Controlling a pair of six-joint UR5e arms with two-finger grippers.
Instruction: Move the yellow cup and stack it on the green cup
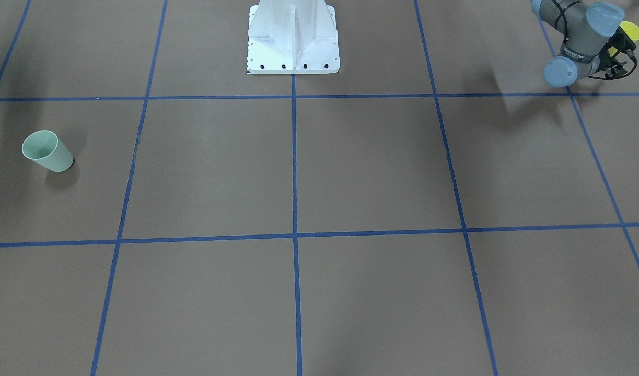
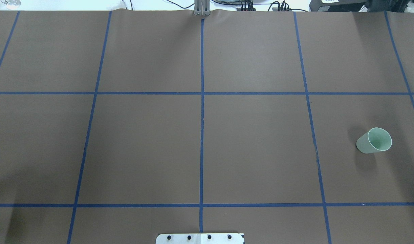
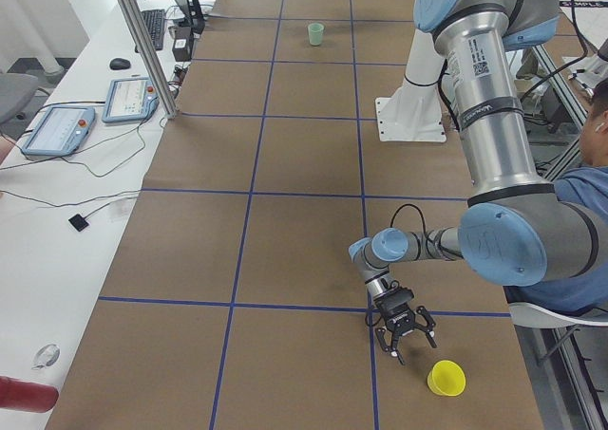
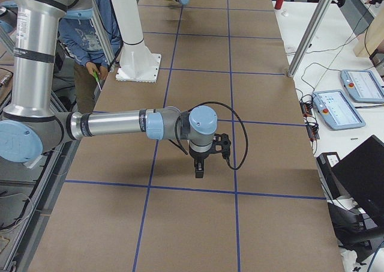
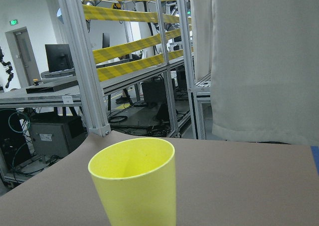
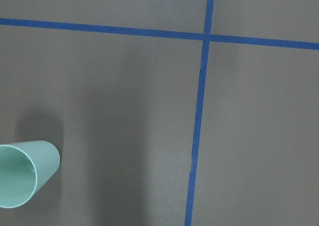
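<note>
Between the yellow cup (image 3: 446, 379) and green cup (image 3: 315, 34) lies bare mat (image 3: 304, 212), pedestal (image 3: 413, 98) alongside.

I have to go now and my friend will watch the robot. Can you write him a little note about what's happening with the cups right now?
Left gripper: open, empty, low over the table, beside the yellow cup but apart from it.
Right gripper: points down above the table with nothing in it that shows; I cannot tell if it is open or shut.
Yellow cup: upright at the robot's left end.
Green cup: upright and empty, far off on the robot's right side.
Done: nothing yet; neither cup is lifted.
Left: grab the yellow cup, carry it across, set it into the green cup.
</note>
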